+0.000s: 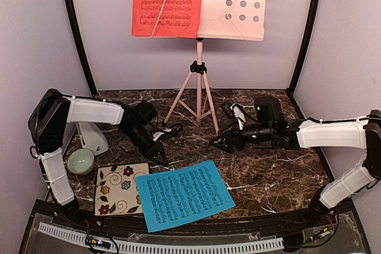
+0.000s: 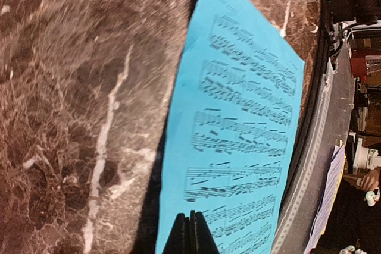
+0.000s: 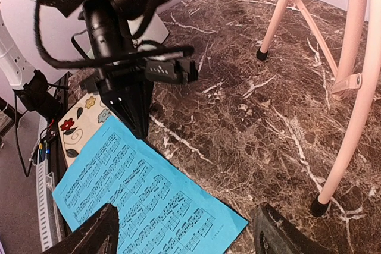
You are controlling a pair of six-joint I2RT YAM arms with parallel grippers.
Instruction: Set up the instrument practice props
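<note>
The pale pink tripod music stand (image 1: 199, 87) stands at the back centre, and its legs show in the right wrist view (image 3: 351, 87). The red sheet (image 1: 166, 1) rests on the left half of the perforated desk (image 1: 235, 4). The blue sheet (image 1: 184, 194) lies flat on the table at the front centre. My left gripper (image 1: 162, 157) is shut, its tips just above the blue sheet's (image 2: 238, 123) far edge near the left corner. My right gripper (image 1: 215, 143) is open and empty, above the table beyond the sheet's (image 3: 137, 194) right corner. The white metronome (image 1: 92, 138) stands at the left, behind my left arm.
A pale green bowl (image 1: 80, 160) sits at the left edge. A floral tile (image 1: 119, 187) lies at the front left, touching the blue sheet's left edge. The stand's tripod feet spread over the back middle of the marble table (image 1: 274, 171).
</note>
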